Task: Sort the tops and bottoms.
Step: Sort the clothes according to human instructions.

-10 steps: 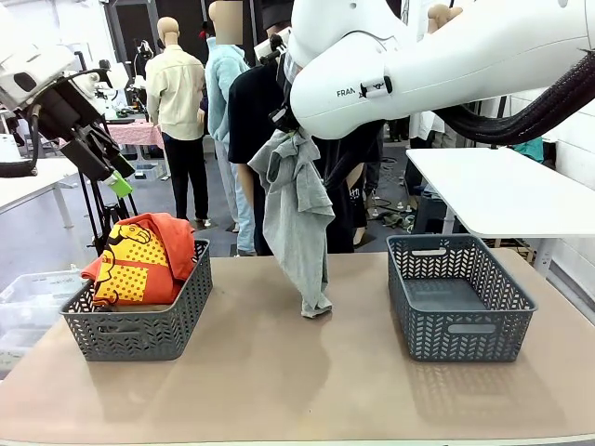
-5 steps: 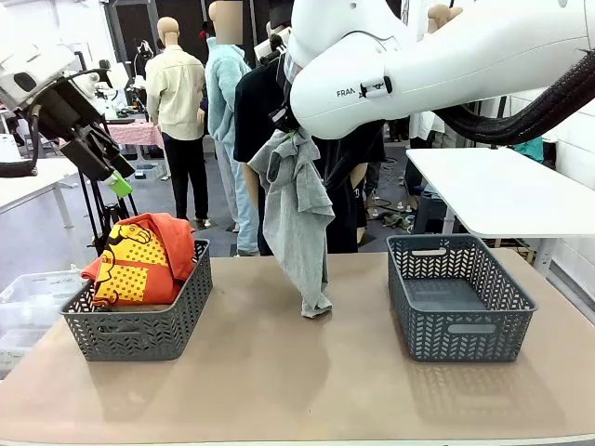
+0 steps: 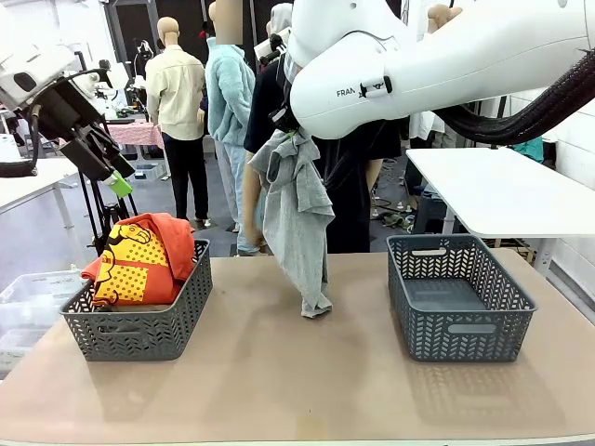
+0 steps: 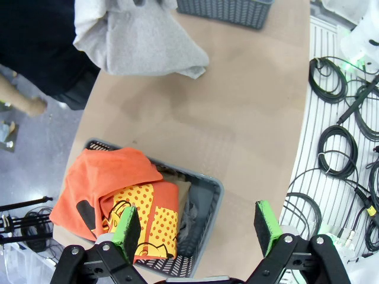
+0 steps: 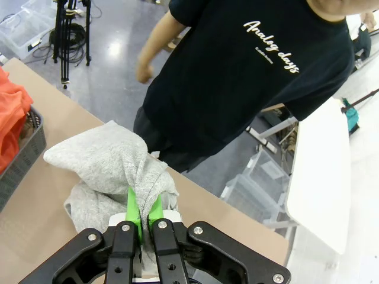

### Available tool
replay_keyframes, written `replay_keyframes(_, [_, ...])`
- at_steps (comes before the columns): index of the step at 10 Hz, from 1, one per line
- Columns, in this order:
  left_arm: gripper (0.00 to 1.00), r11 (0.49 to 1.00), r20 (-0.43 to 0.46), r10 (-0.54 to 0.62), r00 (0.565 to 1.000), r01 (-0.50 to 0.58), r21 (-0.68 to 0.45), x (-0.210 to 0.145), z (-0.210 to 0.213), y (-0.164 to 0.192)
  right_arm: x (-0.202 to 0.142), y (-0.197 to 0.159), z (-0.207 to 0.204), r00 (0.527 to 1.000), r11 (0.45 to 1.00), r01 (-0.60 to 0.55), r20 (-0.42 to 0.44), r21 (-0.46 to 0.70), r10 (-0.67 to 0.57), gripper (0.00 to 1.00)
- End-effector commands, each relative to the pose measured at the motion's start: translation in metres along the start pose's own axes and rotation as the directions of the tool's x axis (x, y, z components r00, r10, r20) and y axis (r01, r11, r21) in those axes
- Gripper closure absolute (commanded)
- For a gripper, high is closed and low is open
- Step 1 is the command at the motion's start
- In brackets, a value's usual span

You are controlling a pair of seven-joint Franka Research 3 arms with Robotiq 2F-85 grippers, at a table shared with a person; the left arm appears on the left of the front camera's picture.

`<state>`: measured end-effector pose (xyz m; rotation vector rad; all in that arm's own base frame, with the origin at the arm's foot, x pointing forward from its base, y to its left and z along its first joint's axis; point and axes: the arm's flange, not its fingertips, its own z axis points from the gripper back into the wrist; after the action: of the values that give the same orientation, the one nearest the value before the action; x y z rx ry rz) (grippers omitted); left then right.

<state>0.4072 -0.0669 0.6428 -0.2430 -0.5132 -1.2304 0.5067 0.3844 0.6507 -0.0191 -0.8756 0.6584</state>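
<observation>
1. I am viewing a tan table that is carrying two grey lattice baskets, the left basket and the right basket, set well apart.
2. Beyond the table, I am seeing a grey floor, a white side table at the right and a tripod at the left. Black cables are lying coiled on a white slatted surface beside the table.
3. A person in a black T-shirt with white script lettering is standing at the far side of the table.
4. The right gripper is pinching the light grey garment between its green pads. The cloth is hanging in crumpled folds, and its lower end is touching the table between the baskets.
5. The left gripper is hovering with its jaws wide and nothing between them, above the left basket.
6. The orange-red garment, with its yellow dotted print, is lying heaped in the left basket over darker cloth, and is spilling over the rim.
</observation>
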Motion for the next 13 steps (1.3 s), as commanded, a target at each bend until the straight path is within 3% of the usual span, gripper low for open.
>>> replay_keyframes(1, [0.00,1.000,-0.006,-0.002,1.000,0.002,-0.005,-0.0015,0.0016,-0.0011,0.0029,-0.0006,0.0002,1.000,1.000,0.001,-0.002,-0.002,-0.001,1.00])
replay_keyframes(13, [0.00,1.000,-0.006,-0.002,1.000,0.002,-0.005,-0.0015,0.0016,-0.0011,0.0029,-0.0006,0.0002,1.000,1.000,0.001,-0.002,-0.002,-0.001,1.00])
